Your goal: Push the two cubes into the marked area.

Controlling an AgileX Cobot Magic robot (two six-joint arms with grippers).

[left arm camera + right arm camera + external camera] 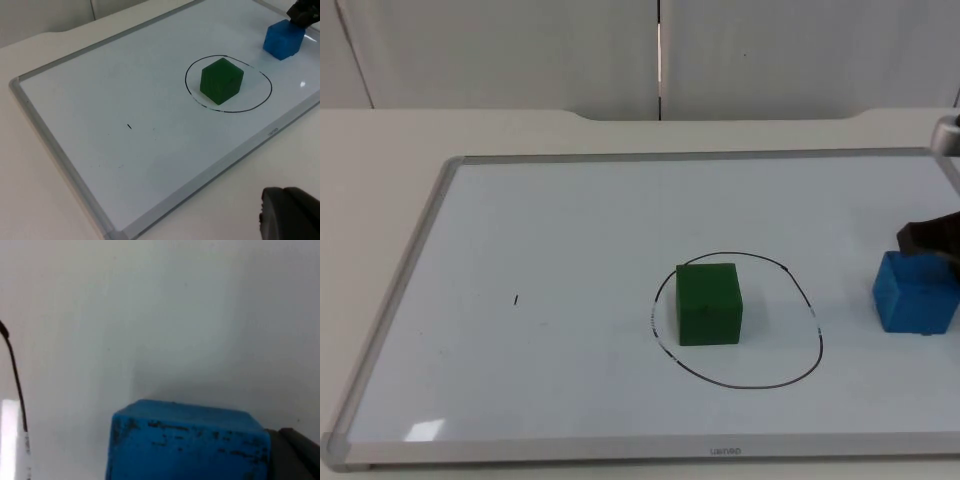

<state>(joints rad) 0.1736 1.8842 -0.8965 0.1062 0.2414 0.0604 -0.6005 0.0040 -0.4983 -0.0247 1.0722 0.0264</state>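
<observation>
A green cube [708,304] stands inside the black hand-drawn circle [740,384] on the whiteboard, against the circle's left side. A blue cube [914,292] rests on the board to the right of the circle, outside the line. My right gripper [927,240] sits low at the blue cube's far right side, touching or nearly touching its top edge. In the right wrist view the blue cube [187,442] is close up, with the circle line [14,375] beyond it. The left wrist view shows the green cube [221,80], the blue cube [282,40] and my left gripper [289,214], which waits off the board's near edge.
The whiteboard's grey frame [400,300] runs around the work surface and lies on the white table. A small black mark [516,299] is on the board's left half. The grey partition wall [520,50] closes the far side.
</observation>
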